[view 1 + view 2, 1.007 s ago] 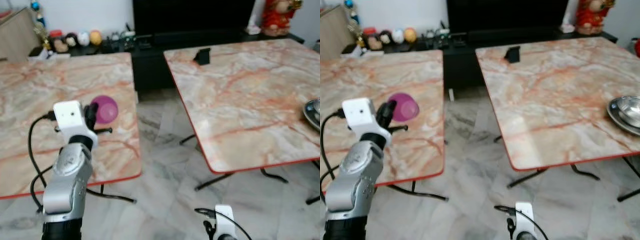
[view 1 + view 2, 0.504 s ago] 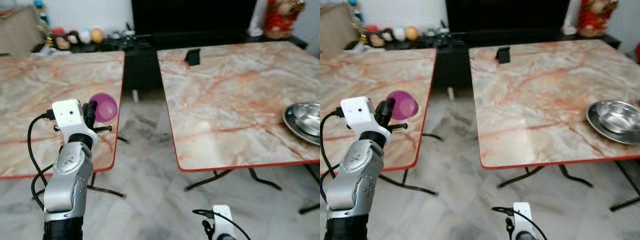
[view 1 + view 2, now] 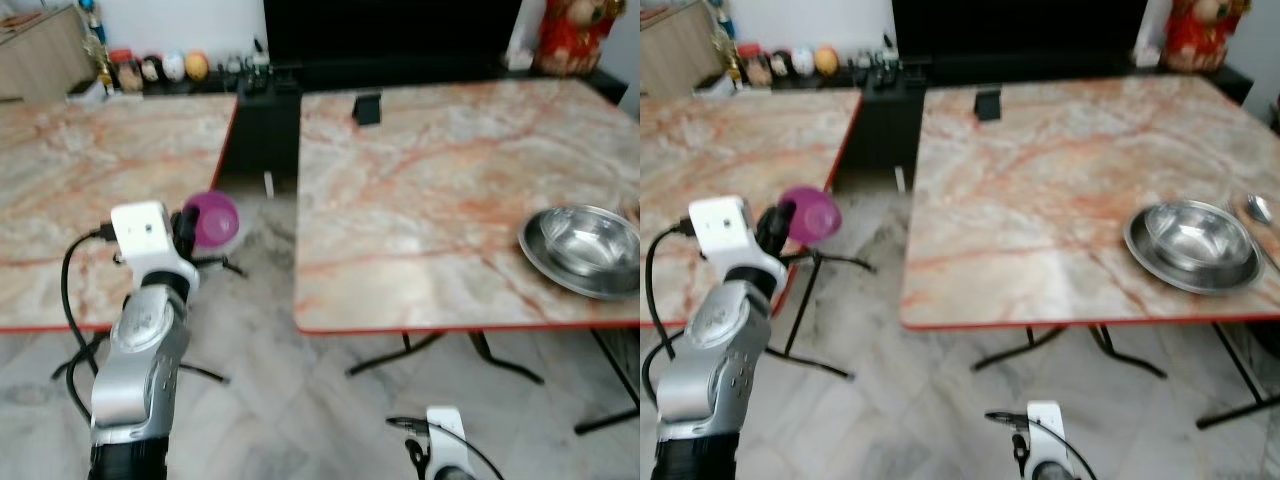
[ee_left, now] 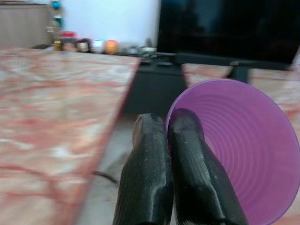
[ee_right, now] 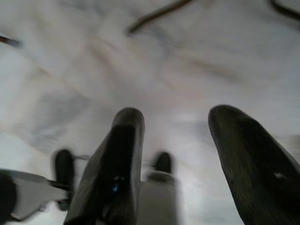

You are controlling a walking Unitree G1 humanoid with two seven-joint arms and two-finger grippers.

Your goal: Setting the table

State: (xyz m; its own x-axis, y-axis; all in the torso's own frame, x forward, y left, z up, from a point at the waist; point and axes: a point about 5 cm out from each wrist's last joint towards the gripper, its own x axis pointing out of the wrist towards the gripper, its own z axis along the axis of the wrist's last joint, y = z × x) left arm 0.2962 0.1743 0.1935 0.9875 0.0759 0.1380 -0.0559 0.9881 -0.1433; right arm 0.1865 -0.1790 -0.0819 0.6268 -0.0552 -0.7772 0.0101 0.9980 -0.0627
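I am carrying a purple cup (image 3: 211, 219) in my left hand (image 4: 171, 136), raised in front of me over the gap between the two marble desks. In the left wrist view the two black fingers (image 4: 146, 173) are pinching the cup's rim, one inside the mouth and one outside, so it is hanging from a thin edge grip with its opening tipped toward the camera. My right hand (image 5: 176, 140) is hanging low over the floor, fingers spread and empty.

The desk on my right (image 3: 1040, 180) is carrying a steel bowl nested in a steel plate (image 3: 1196, 243) near its far right edge, with what looks like a spoon (image 3: 1259, 208) just beyond. I judge that is the setting the cup belongs to.

The risks I am seeing: the rim pinch could slip or let the cup swing as I walk, dropping it onto the tiled floor. The desk's red edge (image 3: 1090, 322) and folding legs (image 3: 1060, 345) are close to my path, so my arm or legs could clip them. The views are slightly blurred, so I am judging distance poorly.
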